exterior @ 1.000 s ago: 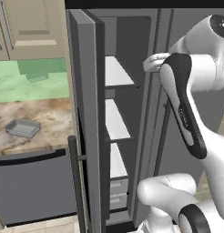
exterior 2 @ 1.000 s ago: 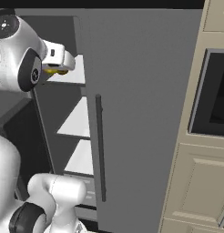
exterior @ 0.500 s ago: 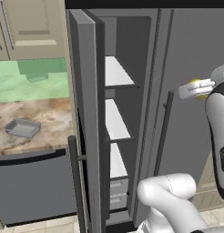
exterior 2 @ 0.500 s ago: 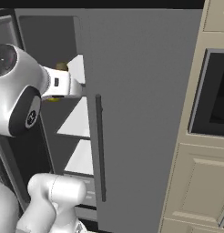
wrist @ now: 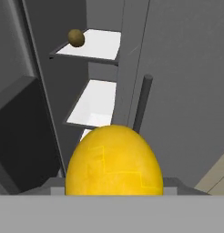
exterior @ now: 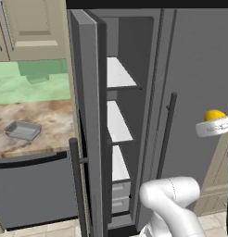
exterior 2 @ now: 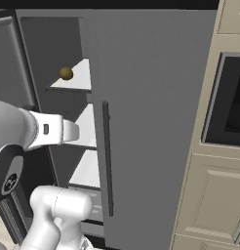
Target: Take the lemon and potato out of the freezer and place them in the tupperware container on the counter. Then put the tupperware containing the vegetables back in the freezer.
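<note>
**Lemon in my grip, outside the freezer**

My gripper (wrist: 114, 191) is closed around the lemon (wrist: 114, 160), which sits at 6 o'clock in the hand view, right between my fingers. The potato (wrist: 76, 37) lies on the top white shelf of the open freezer (exterior 2: 53, 58), at 11 o'clock from the lemon and well apart. The tupperware container (exterior: 23, 130) rests on the counter (exterior: 46, 115), at 9 o'clock of the freezer door.

Flat, even rendered light with no evident source fills all three views; the white shelves (exterior: 119, 74) show bright against the dim grey freezer (exterior: 134, 41) interior; shadows are faint, glare none; edges look soft and slightly pixelated.
</note>
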Motion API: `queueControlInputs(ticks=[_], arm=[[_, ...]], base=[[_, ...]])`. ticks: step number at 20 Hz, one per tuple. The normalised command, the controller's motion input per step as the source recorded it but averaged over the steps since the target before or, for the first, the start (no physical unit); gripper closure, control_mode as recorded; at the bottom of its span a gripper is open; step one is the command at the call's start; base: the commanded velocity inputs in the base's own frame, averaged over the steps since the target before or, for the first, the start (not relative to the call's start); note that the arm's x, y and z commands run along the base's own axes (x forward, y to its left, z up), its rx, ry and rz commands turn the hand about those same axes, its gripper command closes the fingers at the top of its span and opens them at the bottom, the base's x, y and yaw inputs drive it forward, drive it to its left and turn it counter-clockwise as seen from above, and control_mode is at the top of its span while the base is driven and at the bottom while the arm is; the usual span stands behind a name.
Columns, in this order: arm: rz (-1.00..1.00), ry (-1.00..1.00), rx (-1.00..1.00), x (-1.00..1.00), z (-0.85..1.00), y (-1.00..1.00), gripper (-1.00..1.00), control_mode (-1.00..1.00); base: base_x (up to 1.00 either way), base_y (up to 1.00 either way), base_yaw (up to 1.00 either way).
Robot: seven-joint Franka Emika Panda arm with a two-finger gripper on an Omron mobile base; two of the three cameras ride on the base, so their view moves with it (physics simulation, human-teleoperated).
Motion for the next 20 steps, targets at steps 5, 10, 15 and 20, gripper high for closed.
queueControlInputs(ticks=[5, 10, 15, 20], arm=[[0.0, 0.0, 0.0, -0.03, 0.0, 0.0, 1.0, -1.0], [0.0, 0.0, 0.0, 0.0, 0.0, 0.0, 1.0, -1.0], [0.0, 0.02, 0.0, 0.0, 0.0, 0.01, 1.0, -1.0], [0.0, 0.02, 0.0, -0.04, 0.0, 0.01, 1.0, 1.0]], base=[[0.0, 0.0, 0.0], [0.0, 0.0, 0.0], [0.0, 0.0, 0.0], [-0.64, 0.01, -0.01]])
